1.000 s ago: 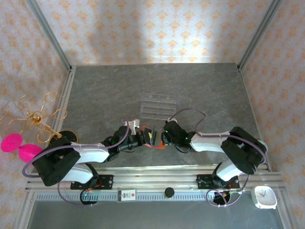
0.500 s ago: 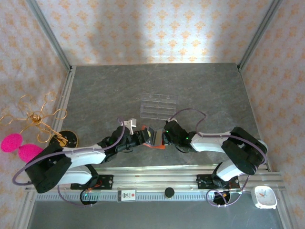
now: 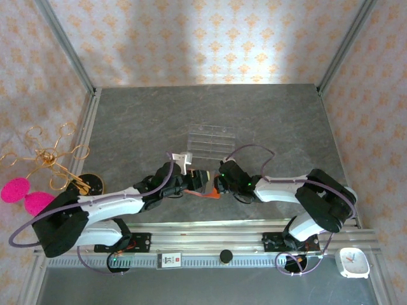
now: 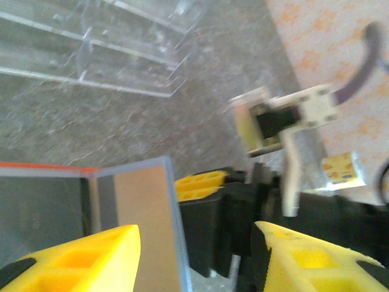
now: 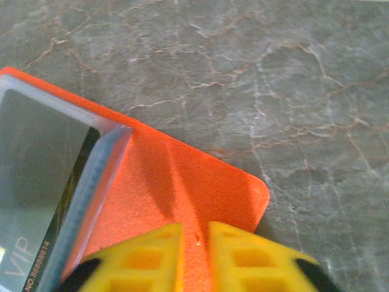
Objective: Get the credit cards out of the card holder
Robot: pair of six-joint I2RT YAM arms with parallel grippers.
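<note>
left gripper (image 3: 194, 180), seen from above, sits close to the middle of the table's (image 3: 140, 121) near edge. it meets the right gripper (image 3: 216, 183) tip to tip over the card holder (image 3: 210, 193), an orange patch just on the near side of both. each arm reaches in from its own near corner, and neither is clearly closer. a clear rack (image 3: 211, 142) stands a little beyond them toward the far edge, apart from the holder. a gold wire stand (image 3: 48, 155) stands past the left edge, well away.

from the left wrist, the left gripper (image 4: 194, 261) is spread wide with nothing pinched. the gold card (image 4: 143, 219) stands up out of the card holder (image 4: 36, 207), just beside one of the fingers (image 4: 79, 258) and well apart from the other. its face seems turned partly across the gap, so closing would likely catch it flat. the right gripper's dark body crowds the space just behind the card, and the clear rack (image 4: 91, 55) lies beyond.

from the right wrist, the right gripper (image 5: 194, 243) is clenched on the orange flap of the card holder (image 5: 200, 182), its fingers (image 5: 255, 261) nearly touching with the flap between. the pocket lies to the left of that grip, and the black card (image 5: 58, 237) with pale lettering shows at its edge. bare table (image 5: 273, 73) lies beyond.
</note>
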